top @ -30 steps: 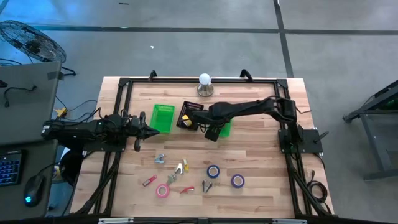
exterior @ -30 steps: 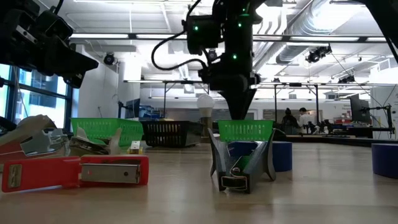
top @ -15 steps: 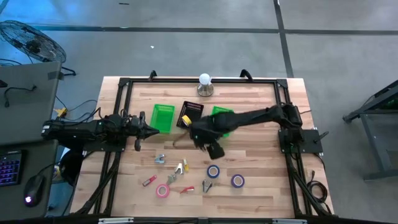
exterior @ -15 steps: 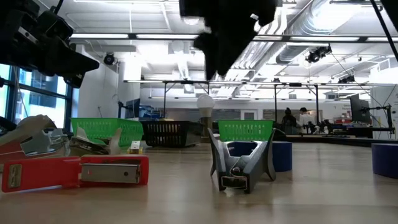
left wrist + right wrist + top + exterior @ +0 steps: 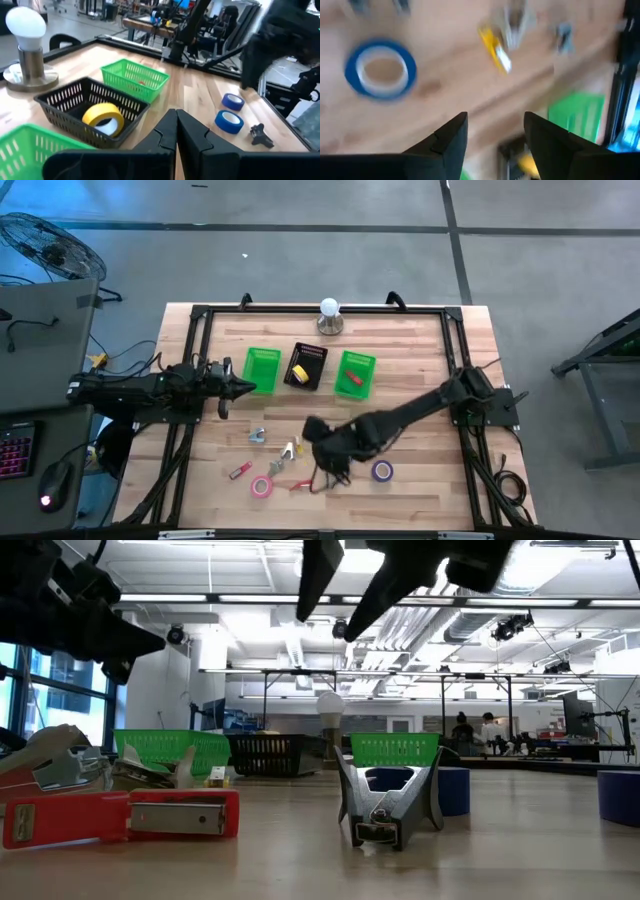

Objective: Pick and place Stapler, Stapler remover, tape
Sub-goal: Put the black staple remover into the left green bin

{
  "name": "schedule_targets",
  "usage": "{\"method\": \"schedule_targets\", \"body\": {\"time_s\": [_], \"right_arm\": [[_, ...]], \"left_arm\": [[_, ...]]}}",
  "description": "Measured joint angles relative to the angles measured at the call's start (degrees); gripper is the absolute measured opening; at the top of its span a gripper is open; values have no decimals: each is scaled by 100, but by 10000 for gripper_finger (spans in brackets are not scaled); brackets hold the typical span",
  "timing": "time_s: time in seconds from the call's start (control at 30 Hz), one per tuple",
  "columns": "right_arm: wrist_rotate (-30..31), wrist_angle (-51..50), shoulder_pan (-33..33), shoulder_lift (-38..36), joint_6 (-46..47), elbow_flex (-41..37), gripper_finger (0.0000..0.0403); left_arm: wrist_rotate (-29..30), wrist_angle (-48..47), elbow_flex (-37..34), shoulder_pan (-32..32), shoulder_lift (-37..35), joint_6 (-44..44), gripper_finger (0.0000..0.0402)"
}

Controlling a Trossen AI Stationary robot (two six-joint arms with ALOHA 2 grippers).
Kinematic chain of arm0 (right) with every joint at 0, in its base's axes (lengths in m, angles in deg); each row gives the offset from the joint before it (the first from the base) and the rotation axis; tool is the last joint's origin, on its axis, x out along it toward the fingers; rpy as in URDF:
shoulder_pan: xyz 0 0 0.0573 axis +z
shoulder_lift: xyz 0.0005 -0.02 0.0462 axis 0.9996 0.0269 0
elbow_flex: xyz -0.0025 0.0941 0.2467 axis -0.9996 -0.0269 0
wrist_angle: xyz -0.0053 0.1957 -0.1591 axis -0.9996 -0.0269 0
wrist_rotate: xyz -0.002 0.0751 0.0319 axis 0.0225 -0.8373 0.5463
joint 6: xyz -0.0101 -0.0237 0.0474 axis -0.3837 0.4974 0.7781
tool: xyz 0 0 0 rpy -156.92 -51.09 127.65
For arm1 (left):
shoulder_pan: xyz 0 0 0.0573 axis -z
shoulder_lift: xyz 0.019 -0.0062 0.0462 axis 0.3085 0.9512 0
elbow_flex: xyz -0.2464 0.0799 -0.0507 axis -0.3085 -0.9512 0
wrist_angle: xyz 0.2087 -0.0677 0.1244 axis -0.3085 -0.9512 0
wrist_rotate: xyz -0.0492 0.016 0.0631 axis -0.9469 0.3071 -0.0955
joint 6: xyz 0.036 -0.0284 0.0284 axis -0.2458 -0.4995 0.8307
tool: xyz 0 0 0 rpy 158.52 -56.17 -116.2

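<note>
High view looks straight down on the whole table (image 5: 400, 340); low view sits at tabletop level. Both share the green basket (image 5: 356, 373) (image 5: 394, 749).

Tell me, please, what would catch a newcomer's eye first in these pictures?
Probably the right arm, stretched across the table with the right gripper open above the scattered staplers and tape rolls near the front edge. Behind it three baskets stand in a row, the black basket holding yellow tape. The left gripper, shut, waits beside the left green basket.

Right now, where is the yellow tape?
In the high view, the yellow tape lies inside the black basket, the middle one of three baskets at the table's far side, between two green baskets, just before the lamp.
</note>
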Motion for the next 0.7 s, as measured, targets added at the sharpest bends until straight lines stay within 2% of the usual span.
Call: {"method": "schedule_targets", "body": {"time_s": [0.33,0.43,0.7], "right_arm": [[-98,1566,868,9,-140,-1223,181],[-302,1641,1033,9,65,-1338,181],[-300,2084,1051,27,187,-1301,181]], "left_arm": [[15,2,-11,0,0,-594,1],[18,2,-13,0,0,-790,1],[22,2,-13,0,0,-1311,1]]}}
